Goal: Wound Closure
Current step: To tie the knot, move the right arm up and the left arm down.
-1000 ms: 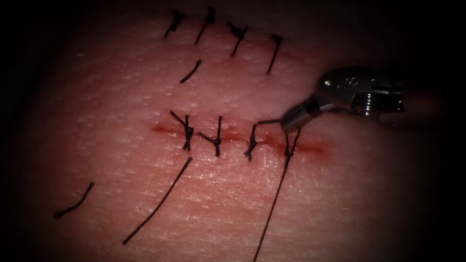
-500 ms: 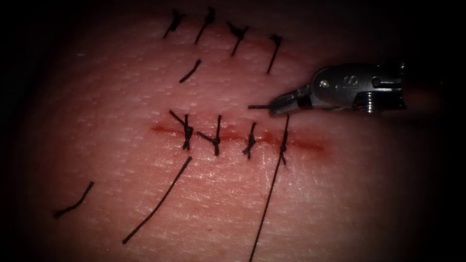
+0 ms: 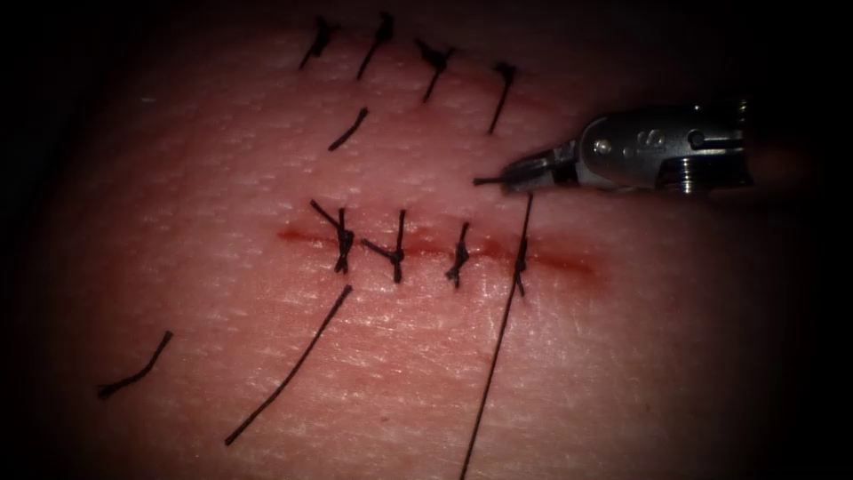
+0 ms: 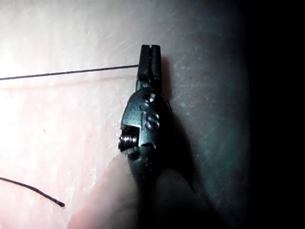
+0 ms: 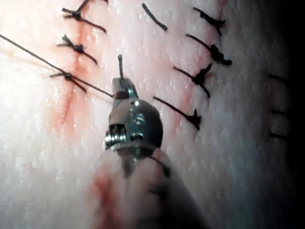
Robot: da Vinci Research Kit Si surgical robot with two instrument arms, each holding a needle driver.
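Endoscope view: right tool (image 3: 520, 178) just above the cut (image 3: 435, 249), jaws clamped on the thread (image 3: 498, 347) running taut through the rightmost stitch (image 3: 521, 265), while the left tool (image 4: 149, 62) grips its other end.

A: From the endoscope, light pools on the tissue (image 3: 382, 356) below the right tool (image 3: 511, 178), whose metal glints. Toward the left and right edges it sinks to black.
B: And at the left wrist?
A: Glare whitens the tissue on the thread (image 4: 71, 72) side of the left tool (image 4: 149, 50). The far side lies in deep shadow, perhaps the tool's own.
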